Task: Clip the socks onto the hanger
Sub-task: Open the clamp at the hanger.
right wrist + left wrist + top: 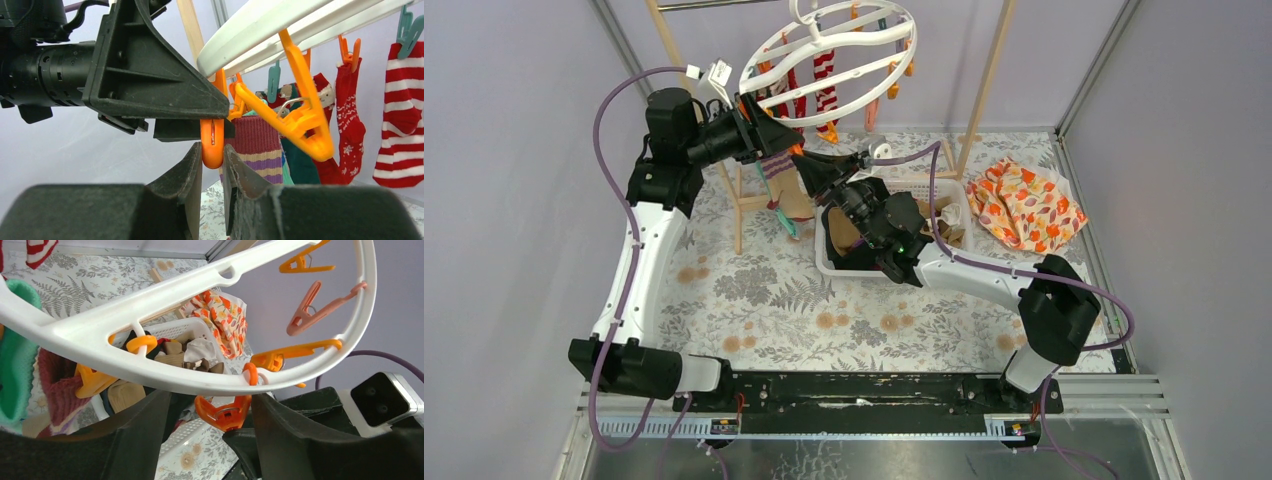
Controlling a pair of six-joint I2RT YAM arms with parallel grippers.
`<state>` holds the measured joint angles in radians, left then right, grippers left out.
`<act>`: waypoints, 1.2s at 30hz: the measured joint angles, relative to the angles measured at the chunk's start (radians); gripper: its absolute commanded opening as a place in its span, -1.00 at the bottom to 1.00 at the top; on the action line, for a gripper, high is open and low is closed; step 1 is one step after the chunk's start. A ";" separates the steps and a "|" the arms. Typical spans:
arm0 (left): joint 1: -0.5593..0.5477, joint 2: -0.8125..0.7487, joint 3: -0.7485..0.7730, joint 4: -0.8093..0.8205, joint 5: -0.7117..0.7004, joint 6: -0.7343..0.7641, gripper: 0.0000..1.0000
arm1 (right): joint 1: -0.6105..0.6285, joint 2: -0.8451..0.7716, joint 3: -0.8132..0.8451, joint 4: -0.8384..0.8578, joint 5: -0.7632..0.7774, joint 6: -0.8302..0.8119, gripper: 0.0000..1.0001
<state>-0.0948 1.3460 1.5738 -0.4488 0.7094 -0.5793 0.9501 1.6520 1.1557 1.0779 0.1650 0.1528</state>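
Note:
The white ring hanger (pixel 834 35) hangs at the back, with orange and teal clips. Red-and-white striped socks (pixel 824 85) and a maroon striped sock (pixel 779 165) with a tan lower part hang from it. My left gripper (pixel 769 130) is at the ring's near-left rim. In the left wrist view it (pixel 212 405) is open wide, its fingers either side of an orange clip (pixel 225 412) under the rim (pixel 150 305). My right gripper (pixel 809 165) comes up from below. In the right wrist view it (pixel 212 150) is shut on that clip's lower end (pixel 212 142). The maroon sock (pixel 257 140) hangs just behind.
A white basket (pixel 849 270) holding more socks (pixel 185 352) stands under the right arm. An orange-and-white patterned cloth (pixel 1024 205) lies at the back right. The wooden pole frame (pixel 984 90) carries the hanger. Walls close in the left, right and back.

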 measured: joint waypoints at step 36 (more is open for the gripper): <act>-0.003 0.042 0.047 -0.026 0.033 0.099 -1.00 | -0.247 -0.394 -0.164 -0.739 0.076 0.195 0.41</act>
<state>-0.0975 1.3884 1.6207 -0.4747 0.7422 -0.4801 0.7033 1.2583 0.9913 0.3393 0.2413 0.3477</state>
